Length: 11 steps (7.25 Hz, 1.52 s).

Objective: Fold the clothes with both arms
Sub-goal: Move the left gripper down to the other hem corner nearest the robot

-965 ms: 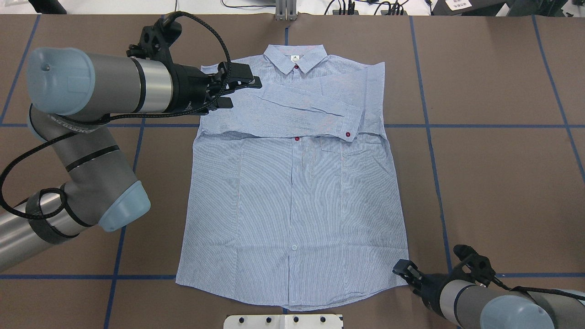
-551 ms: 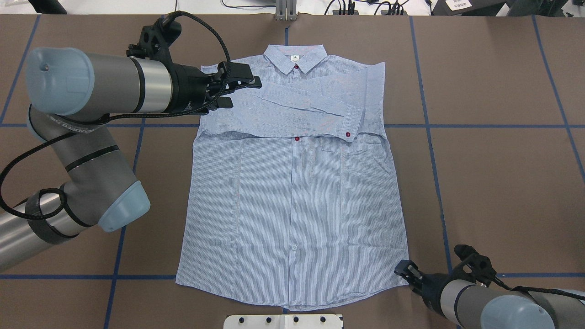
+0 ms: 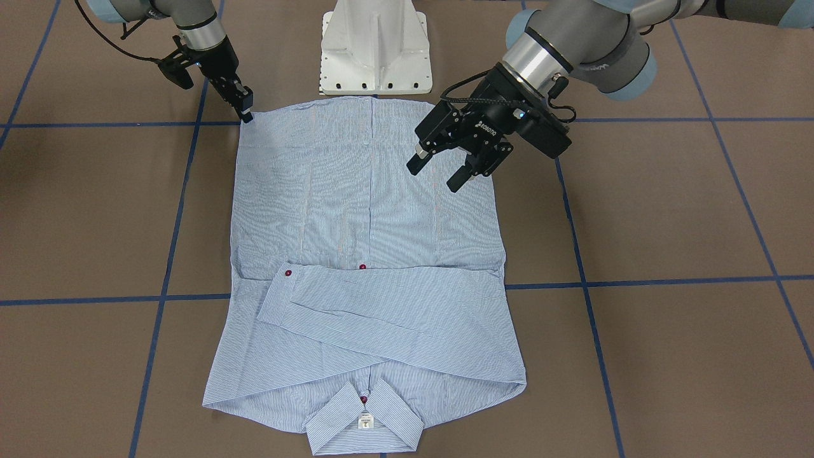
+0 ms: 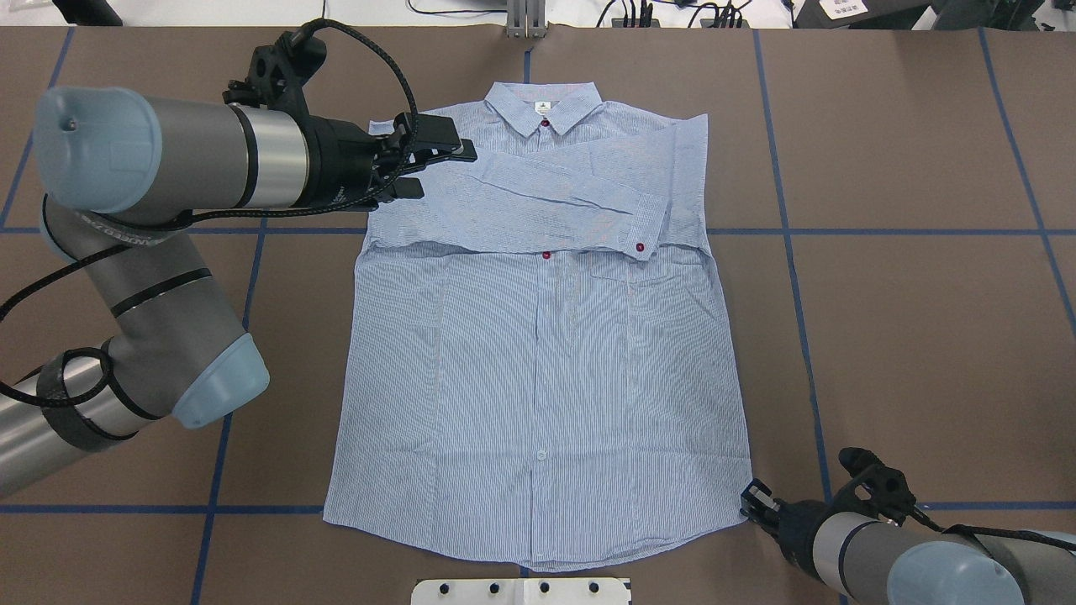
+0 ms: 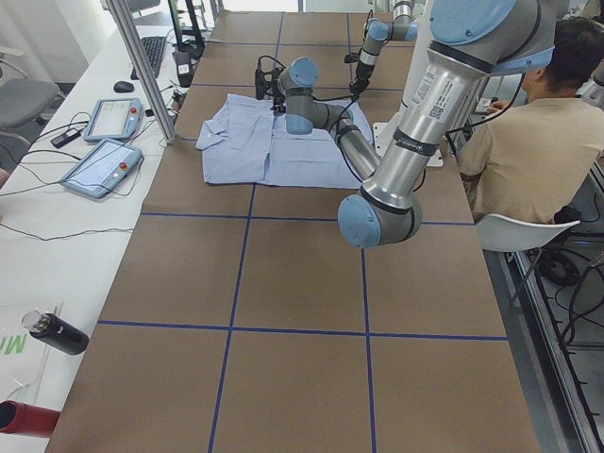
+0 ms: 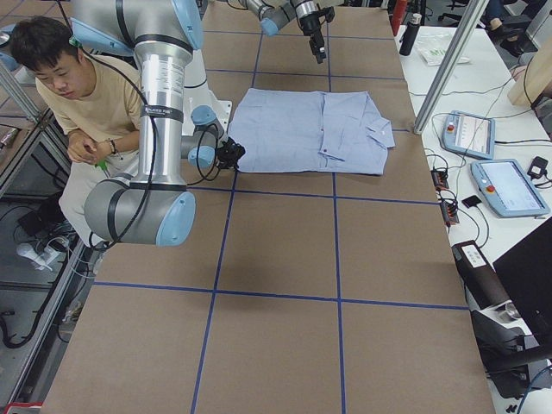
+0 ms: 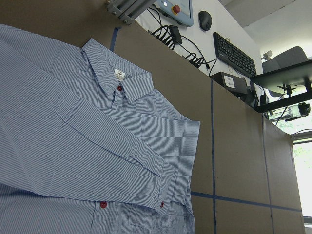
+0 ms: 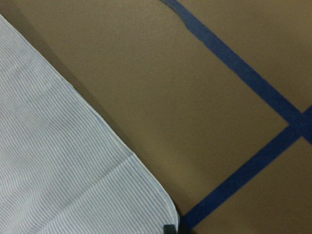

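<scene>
The blue-and-white striped shirt (image 4: 538, 361) (image 3: 369, 210) lies flat and face up, collar at the table's far side. Both sleeves are folded across the chest. My left gripper (image 4: 450, 172) (image 3: 434, 178) hovers open over the shirt's shoulder with nothing between its fingers. Its wrist view looks down on the collar and crossed sleeves (image 7: 73, 136). My right gripper (image 4: 748, 496) (image 3: 247, 114) is low at the near hem corner. In the right wrist view two dark fingertips sit on either side of that corner's edge. This gripper is nearly shut.
The white pedestal base (image 3: 375, 51) stands just behind the hem. Blue tape lines (image 4: 790, 231) grid the brown tabletop. A seated person (image 6: 78, 95) is beside the base. Touch pendants (image 6: 483, 172) and an aluminium post (image 6: 448, 60) line the far edge.
The left gripper has barely moved, still open. The right gripper has shifted slightly right, to the hem corner. The shirt has not moved.
</scene>
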Each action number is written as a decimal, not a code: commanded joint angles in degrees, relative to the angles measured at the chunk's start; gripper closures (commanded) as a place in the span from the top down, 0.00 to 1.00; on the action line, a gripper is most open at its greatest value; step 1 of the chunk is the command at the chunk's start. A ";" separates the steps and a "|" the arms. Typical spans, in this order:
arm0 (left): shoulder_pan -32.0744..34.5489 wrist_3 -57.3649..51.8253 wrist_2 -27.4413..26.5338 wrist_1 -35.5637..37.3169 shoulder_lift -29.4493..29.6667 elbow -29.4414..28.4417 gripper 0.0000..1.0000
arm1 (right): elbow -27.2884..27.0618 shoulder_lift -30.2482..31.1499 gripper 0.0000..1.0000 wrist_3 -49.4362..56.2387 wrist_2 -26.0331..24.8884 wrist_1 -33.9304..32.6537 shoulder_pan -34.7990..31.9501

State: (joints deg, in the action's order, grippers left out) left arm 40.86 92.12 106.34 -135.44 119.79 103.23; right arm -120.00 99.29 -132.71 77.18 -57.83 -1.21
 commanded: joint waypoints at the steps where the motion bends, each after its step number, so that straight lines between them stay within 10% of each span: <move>1: 0.00 -0.01 0.01 0.00 -0.17 0.22 0.91 | -0.49 0.12 0.00 0.00 -0.01 0.00 -0.19; 6: -2.61 4.43 -1.04 0.09 -19.11 14.61 1.00 | -2.60 0.82 0.00 0.08 0.69 0.00 -0.28; 11: -24.12 12.61 -14.65 0.53 -33.56 17.37 0.85 | -2.96 1.43 0.00 0.17 2.88 0.09 -0.72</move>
State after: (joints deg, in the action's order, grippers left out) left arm 22.08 101.67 94.35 -135.19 87.43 121.31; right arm -122.98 100.54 -132.54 78.86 -57.77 -1.64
